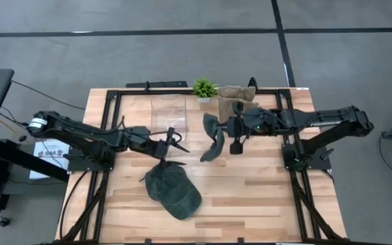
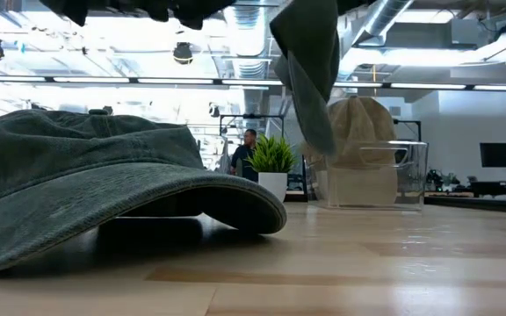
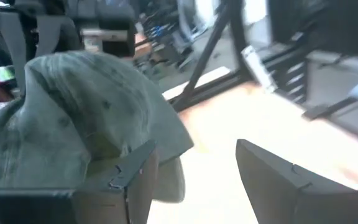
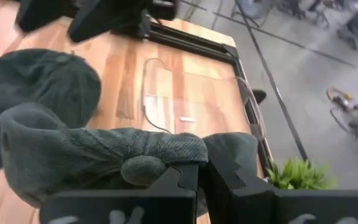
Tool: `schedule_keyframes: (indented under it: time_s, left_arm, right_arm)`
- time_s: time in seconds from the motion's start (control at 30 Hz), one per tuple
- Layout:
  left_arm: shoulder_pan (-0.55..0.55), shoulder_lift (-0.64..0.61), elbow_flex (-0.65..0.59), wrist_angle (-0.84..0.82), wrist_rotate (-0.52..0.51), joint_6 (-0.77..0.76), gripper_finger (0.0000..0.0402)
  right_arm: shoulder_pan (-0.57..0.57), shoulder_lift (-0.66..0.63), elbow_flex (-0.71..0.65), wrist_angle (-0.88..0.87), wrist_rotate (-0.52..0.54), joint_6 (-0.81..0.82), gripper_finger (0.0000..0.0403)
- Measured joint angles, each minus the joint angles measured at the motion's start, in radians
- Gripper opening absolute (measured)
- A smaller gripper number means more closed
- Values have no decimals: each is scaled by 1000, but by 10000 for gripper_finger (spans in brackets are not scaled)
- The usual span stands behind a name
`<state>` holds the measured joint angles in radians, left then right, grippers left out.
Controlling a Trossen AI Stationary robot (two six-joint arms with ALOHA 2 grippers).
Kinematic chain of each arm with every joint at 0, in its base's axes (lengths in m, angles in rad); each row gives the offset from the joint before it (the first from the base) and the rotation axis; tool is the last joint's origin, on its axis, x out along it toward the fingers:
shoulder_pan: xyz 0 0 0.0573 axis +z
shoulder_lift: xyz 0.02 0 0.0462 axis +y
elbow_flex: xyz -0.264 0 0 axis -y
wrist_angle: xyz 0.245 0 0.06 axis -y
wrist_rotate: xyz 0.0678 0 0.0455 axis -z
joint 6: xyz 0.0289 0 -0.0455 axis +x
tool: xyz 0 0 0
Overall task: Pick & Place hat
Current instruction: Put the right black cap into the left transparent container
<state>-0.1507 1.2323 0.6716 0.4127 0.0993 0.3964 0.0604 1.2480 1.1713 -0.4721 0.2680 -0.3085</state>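
Observation:
Two dark green hats show. One hat [image 1: 173, 191] lies on the wooden table near its front edge, resting on its brim and rim [image 2: 104, 189]. The other hat [image 1: 214, 138] hangs in the air above the table's middle, with my right gripper [image 1: 229, 128] shut on it. My left gripper [image 1: 173, 142] stands open just left of that hanging hat and above the lying one. In the left wrist view its fingers [image 3: 132, 180] are spread, with the hanging hat [image 3: 86, 118] beyond them and nothing between. My right gripper pinches a bunched fold of the hanging hat's cloth [image 4: 160, 163] between its two shut fingers. The fingers come from the table's right side, slanting a little downward. The hat droops crumpled below them [image 2: 310, 70], lifted clear of the table.
A clear plastic box [image 1: 169, 112] stands at the table's far middle. A small potted plant [image 1: 204, 87] and tan hats [image 1: 237, 96] sit along the far edge. Black frame rails [image 1: 109, 116] run down both sides. A person [image 2: 249, 145] stands far behind.

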Motion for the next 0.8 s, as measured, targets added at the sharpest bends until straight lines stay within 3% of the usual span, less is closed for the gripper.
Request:
schedule_keyframes:
  time_s: [0.17,0.8]
  left_arm:
    - [-20,70,0,77,-128,85,213]
    - [-2,276,0,405,-137,97,213]
  right_arm:
    - [-35,0,0,-1,-3,55,0]
    - [-50,0,0,51,-4,73,0]
